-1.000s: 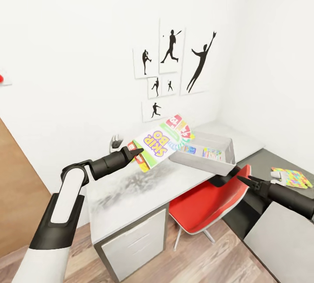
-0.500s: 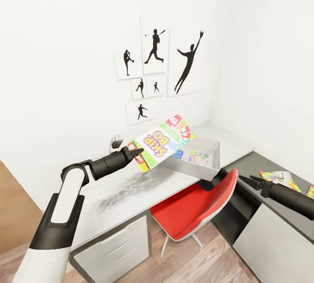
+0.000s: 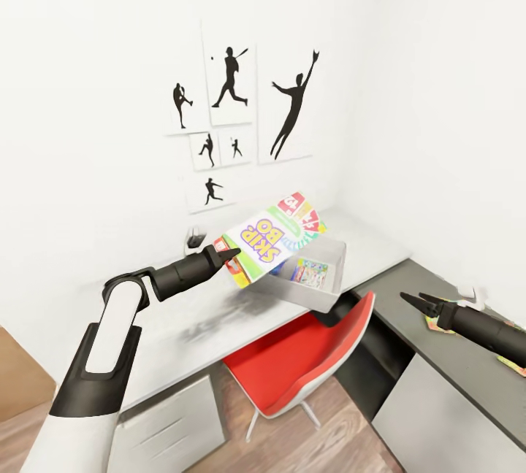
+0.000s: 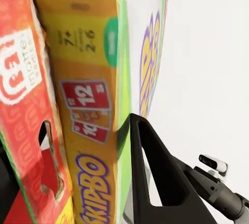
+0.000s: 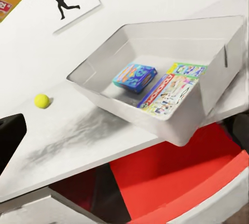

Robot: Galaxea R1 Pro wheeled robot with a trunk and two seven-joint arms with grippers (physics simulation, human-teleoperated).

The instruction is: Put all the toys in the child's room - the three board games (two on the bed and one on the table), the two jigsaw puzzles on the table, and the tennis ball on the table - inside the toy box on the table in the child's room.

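Observation:
The white-green-red Skip-Bo board game [image 3: 269, 239] hangs tilted in the air, with my left gripper [image 3: 228, 254] shut on its lower end; up close its orange edge [image 4: 93, 110] sits between the fingers. Just beyond it the grey toy box [image 3: 325, 296] stands on the pale table [image 3: 219, 312]. Inside the toy box [image 5: 155, 40] lie a small blue board game [image 5: 135, 76] and a green-edged one with a red band [image 5: 168, 93]. The tennis ball [image 5: 42, 100] rests on the table beside the box. My right gripper [image 3: 411, 299] is open over the dark cabinet top, near a jigsaw puzzle [image 3: 436, 323].
A red chair [image 3: 307, 352] is tucked under the table in front of the toy box. The dark grey cabinet section [image 3: 416, 345] joins the table at the right corner. Baseball silhouette pictures [image 3: 230, 101] hang on the white wall. A drawer unit [image 3: 168, 425] stands below the table.
The whole picture has shifted left, so the camera has swung right. Both arms keep their places in the picture. The Skip-Bo box stays in the left gripper, now nearer the toy box.

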